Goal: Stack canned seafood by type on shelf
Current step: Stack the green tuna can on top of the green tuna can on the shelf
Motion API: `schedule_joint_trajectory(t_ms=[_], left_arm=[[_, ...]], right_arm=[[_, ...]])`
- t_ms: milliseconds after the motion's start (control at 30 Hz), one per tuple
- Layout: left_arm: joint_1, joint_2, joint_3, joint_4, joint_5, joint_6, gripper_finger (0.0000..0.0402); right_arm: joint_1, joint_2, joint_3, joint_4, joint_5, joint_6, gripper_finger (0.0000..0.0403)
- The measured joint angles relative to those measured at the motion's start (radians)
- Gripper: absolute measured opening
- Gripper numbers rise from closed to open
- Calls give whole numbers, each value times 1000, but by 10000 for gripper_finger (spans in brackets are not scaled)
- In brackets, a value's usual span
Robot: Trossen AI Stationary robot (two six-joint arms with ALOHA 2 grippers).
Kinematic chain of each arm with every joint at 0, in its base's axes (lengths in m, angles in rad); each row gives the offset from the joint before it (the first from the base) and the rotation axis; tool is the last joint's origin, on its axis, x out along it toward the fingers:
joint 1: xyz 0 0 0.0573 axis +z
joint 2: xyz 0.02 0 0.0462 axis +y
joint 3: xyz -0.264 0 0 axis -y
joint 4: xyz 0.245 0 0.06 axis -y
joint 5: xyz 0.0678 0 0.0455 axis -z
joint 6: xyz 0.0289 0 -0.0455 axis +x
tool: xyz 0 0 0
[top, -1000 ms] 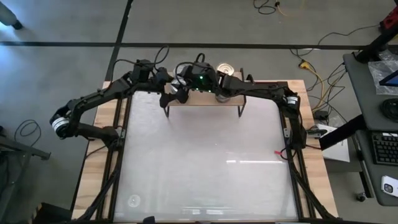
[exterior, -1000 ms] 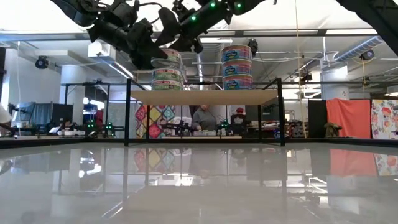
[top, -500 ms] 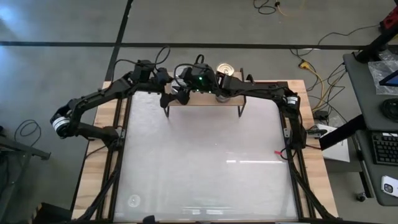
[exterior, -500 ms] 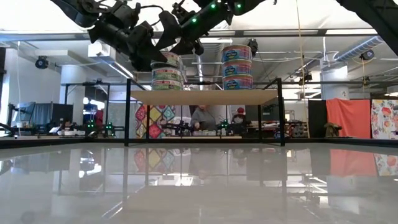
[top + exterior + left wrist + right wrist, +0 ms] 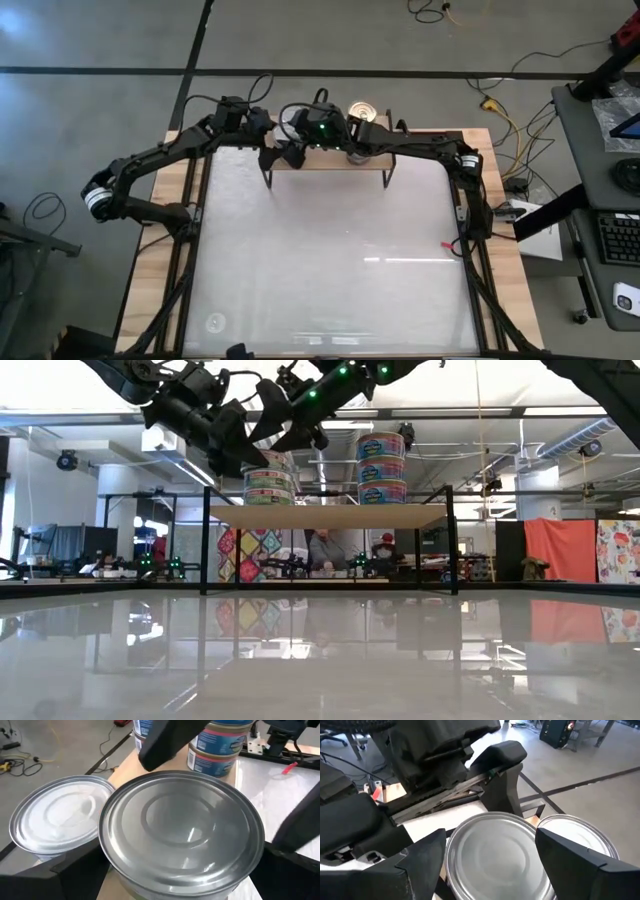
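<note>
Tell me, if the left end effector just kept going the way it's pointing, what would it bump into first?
Most likely the silver-topped tin right between its fingers. Beyond that stands the right end effector, then the other stack of tins, though depth is hard to judge here.

Bright overhead light — glare on the glossy table [image 5: 320,660] — near tin top [image 5: 182,827] slightly soft.

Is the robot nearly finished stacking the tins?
Nearly, it seems. Done: a stack of three tins stands on the shelf, with another stack beside it. In hand: the left claw and right claw are both at that second stack's top silver tin. Left: probably just backing the claws away; no loose tins show on the table.
</note>
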Motion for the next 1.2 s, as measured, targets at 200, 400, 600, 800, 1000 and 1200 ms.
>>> schedule_joint_trajectory(t_ms=[200, 400, 600, 800, 1000, 1200], left_arm=[[-1, 0, 0, 0, 0, -2, 400], [-1, 0, 0, 0, 0, 2, 400], [-1, 0, 0, 0, 0, -7, 400], [-1, 0, 0, 0, 0, -7, 397], [-7, 0, 0, 0, 10, -7, 379], [-8, 0, 0, 2, 10, -14, 393]], right_arm=[[0, 0, 0, -44, 0, 1, 293], [0, 0, 0, -47, 0, 1, 286], [0, 0, 0, -47, 0, 1, 298], [0, 0, 0, -46, 0, 1, 306], [0, 0, 0, -46, 0, 1, 300], [0, 0, 0, -46, 0, 1, 302]])
